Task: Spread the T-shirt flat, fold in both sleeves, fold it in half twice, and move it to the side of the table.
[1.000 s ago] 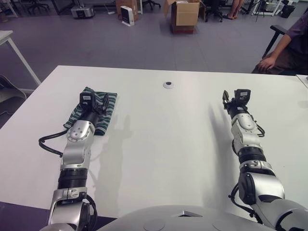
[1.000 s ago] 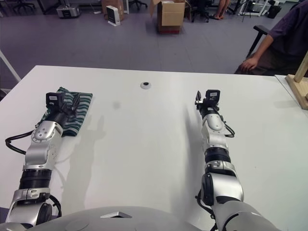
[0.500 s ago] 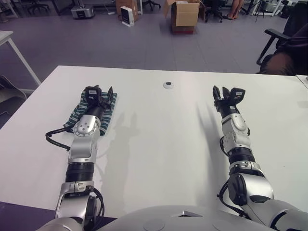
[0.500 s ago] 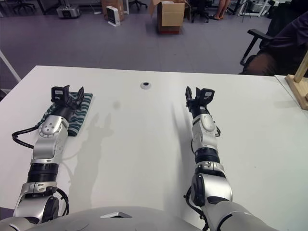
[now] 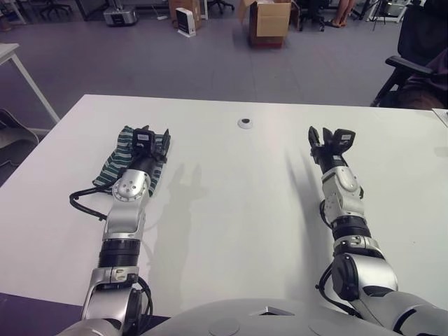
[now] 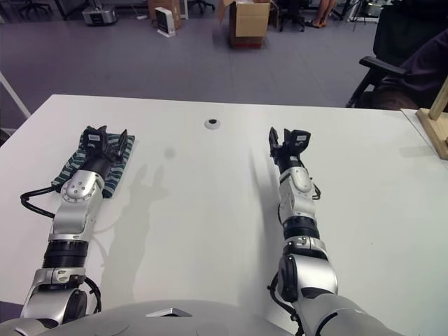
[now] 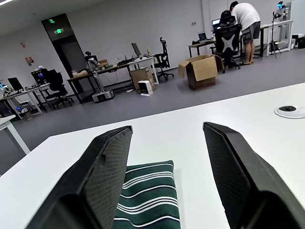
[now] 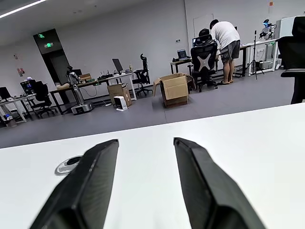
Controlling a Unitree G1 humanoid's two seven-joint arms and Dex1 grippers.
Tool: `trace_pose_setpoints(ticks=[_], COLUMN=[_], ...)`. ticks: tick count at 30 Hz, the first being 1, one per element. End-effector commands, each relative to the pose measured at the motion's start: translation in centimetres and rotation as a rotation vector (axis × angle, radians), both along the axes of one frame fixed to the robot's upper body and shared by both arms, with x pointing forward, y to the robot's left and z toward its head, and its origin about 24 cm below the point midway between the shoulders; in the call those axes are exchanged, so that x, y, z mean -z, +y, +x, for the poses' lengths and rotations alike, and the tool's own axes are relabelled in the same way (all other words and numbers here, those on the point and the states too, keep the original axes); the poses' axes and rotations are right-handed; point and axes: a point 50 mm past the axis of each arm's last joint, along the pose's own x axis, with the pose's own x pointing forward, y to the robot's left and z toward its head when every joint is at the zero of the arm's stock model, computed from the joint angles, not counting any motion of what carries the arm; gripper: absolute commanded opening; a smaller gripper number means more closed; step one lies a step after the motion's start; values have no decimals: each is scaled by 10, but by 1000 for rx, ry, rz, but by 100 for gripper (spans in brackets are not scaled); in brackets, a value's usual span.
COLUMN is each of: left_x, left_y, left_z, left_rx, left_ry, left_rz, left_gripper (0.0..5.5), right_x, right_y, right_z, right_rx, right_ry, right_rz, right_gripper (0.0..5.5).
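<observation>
A folded green-and-white striped T-shirt [image 5: 112, 158] lies near the left edge of the white table [image 5: 231, 210], toward the far left corner. The left gripper [image 5: 154, 137] hangs over it with fingers spread apart and holding nothing, and its forearm covers the shirt's middle. The right gripper [image 5: 330, 136], likewise spread and empty, sits over the table's right half. A round grey cable grommet [image 5: 244, 123] is set near the far edge. Beyond the table, an open cardboard box [image 5: 269, 21] and a small white unit [image 5: 185, 22] stand on the floor.
</observation>
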Motion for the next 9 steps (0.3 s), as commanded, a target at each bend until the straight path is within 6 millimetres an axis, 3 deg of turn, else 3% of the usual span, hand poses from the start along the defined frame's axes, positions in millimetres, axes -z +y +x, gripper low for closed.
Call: trace_pose_setpoints(ticks=[1,9], left_x=[-1,-2], left_y=[-1,0], left_z=[2,4], left_rx=[-9,-19], left_ry=[-12,-30], left_rz=[21,16], left_gripper=[273,273], right_x=[-2,-5], right_y=[-4,-6], right_z=[4,7], right_rx=[10,10], right_ry=[5,-5], right_rz=[-17,-38], right_gripper=[217,217])
